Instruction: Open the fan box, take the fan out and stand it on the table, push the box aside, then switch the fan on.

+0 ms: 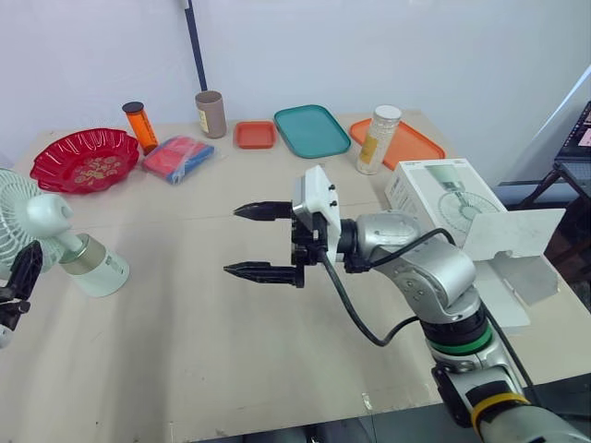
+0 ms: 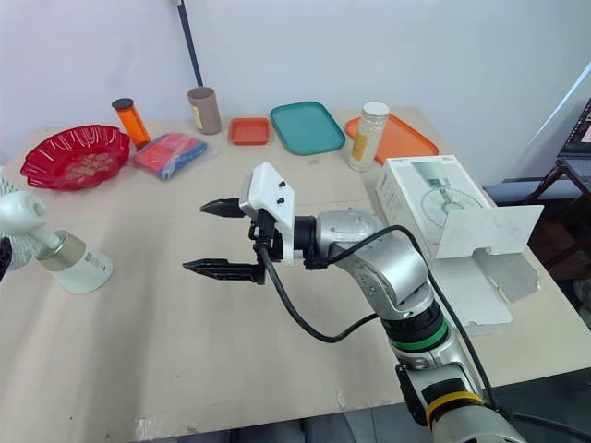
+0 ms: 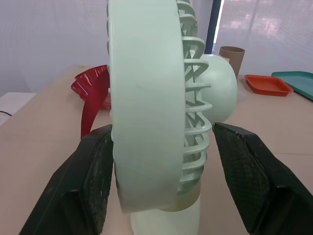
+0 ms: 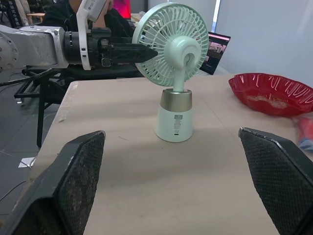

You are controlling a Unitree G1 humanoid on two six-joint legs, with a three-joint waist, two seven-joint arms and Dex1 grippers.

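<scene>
The pale green fan (image 1: 90, 263) stands upright on the table (image 1: 185, 341) at its left side. My left gripper (image 3: 161, 128) is open around the fan head (image 3: 146, 98). One finger lies against the rim and the other stands apart from the grille. Over the table's middle my right gripper (image 1: 231, 240) hovers open and holds nothing, pointing toward the fan (image 4: 175, 98). The white fan box (image 1: 434, 189) lies at the right side with its flap (image 1: 512, 231) open.
Along the back stand a red bowl (image 1: 83, 159), an orange bottle (image 1: 140, 126), a brown cup (image 1: 211, 113), a red and blue packet (image 1: 177, 157), a small orange tray (image 1: 254, 135), a teal tray (image 1: 311, 129), a white jar (image 1: 378, 138) and an orange tray (image 1: 411, 145).
</scene>
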